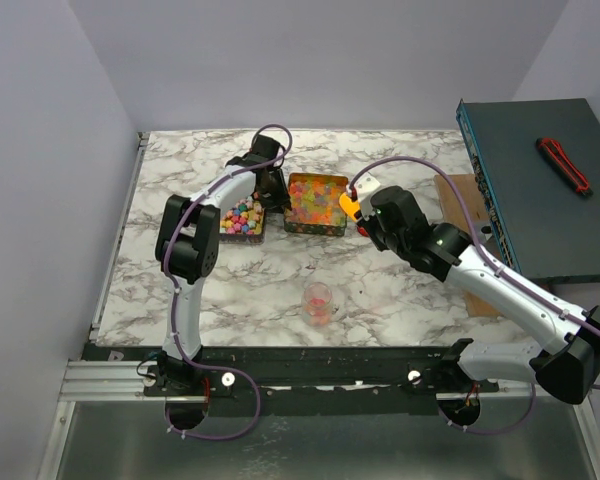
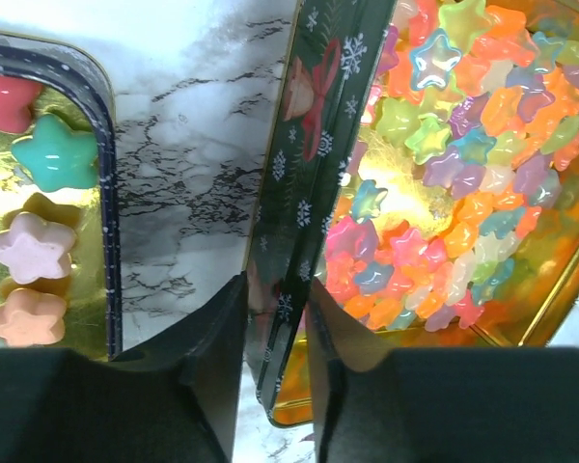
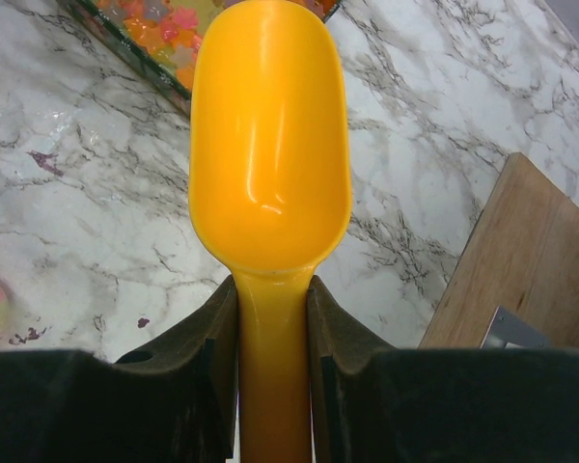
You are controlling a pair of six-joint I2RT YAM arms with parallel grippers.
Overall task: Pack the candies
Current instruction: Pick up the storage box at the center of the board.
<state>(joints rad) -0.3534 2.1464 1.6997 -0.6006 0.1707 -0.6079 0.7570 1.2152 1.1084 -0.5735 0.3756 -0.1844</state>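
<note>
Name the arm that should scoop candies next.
Right: the right gripper holds the empty scoop beside the tin of candies; the left gripper grips the tin's wall.

table (image 1: 380,290) white marble, grey veins. scoop (image 3: 270,145) glossy yellow-orange. tin (image 2: 301,193) wall dark green with white snowflakes, red bow; inside gold. candies (image 2: 463,193) translucent orange, pink, blue, green, purple; at 9 o'clock opaque pink, teal, peach. board (image 3: 521,260) brown wood.

1. We see bare table (image 1: 170,170) open left of the pastel tin (image 1: 242,218).
2. The left gripper (image 2: 277,294), pinching the wall of the jelly tin (image 1: 316,204), plugs the gap between tins.
3. The scoop (image 3: 270,145) in the right gripper (image 3: 272,289) blocks that tin's right side.
4. A small jar (image 1: 320,301) stands in front.
</note>
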